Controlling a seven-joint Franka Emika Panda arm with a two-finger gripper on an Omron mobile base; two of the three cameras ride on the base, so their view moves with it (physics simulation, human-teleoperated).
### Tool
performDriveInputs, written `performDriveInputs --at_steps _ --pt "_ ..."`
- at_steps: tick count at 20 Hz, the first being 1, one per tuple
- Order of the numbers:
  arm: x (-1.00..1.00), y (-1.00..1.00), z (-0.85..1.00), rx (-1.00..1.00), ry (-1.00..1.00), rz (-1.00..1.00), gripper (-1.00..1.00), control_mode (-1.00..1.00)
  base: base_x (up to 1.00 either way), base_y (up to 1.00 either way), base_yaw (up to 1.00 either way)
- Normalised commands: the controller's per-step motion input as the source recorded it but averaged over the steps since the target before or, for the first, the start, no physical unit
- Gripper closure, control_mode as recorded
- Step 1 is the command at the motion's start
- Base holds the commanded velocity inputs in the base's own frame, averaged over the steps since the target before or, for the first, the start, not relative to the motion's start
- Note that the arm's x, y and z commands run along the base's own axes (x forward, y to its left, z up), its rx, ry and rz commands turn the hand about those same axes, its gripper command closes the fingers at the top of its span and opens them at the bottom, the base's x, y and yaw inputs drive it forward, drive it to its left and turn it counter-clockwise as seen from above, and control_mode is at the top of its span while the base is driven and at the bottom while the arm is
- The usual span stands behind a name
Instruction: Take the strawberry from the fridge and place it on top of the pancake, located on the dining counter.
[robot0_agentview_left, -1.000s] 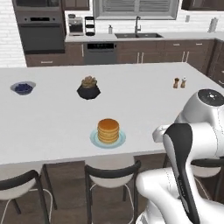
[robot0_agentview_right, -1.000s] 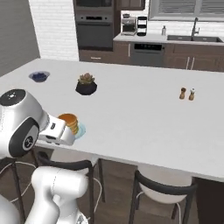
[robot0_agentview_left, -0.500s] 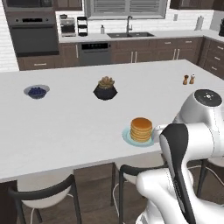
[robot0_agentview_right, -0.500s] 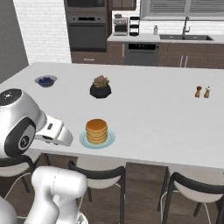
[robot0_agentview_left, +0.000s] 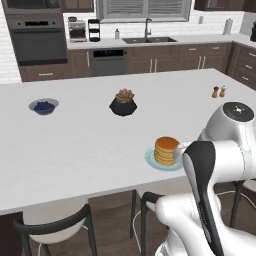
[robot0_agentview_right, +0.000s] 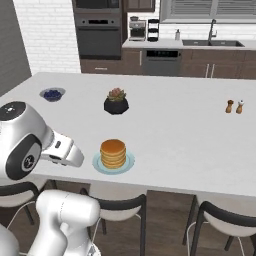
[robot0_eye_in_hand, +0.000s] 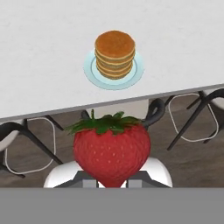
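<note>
You had the first half of the task finished at this moment — the strawberry (robot0_eye_in_hand: 112, 151) was out of the fridge and sat clenched between the jaws of the gripper (robot0_eye_in_hand: 112, 183), its green leaves pointing away from the hand. What remained for you was the second half: to carry the berry forward over the edge of the dining counter (robot0_agentview_left: 90, 145) and to set it on the pancake (robot0_eye_in_hand: 114, 54). The stack stood ahead of the jaws and well apart from them, on its pale plate (robot0_eye_in_hand: 89, 70) near the counter's edge, and its top was bare. Below the jaws I judged only floor and chairs, so the berry was not yet over the counter. Counting the things — one strawberry, one pancake stack, one bowl of blueberries (robot0_agentview_left: 43, 106), one potted plant (robot0_agentview_left: 123, 103), and two small shakers (robot0_agentview_left: 219, 91).
</note>
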Motion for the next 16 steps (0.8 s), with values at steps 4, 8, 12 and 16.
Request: performDriveInputs --at_steps 4,8,12,16 --pt "0.00 0.00 0.00 0.00 0.00 0.00 1.00 1.00 0.58 0.03 0.00" --pt "0.22 0.00 0.00 0.00 0.00 0.00 1.00 -1.00 0.48 0.00 0.00" --pt "0.96 0.00 0.00 0.00 0.00 0.00 1.00 -1.00 0.00 0.00 0.00" --pt "1.00 0.00 0.00 0.00 0.00 0.00 1.00 -1.00 0.00 0.00 0.00"
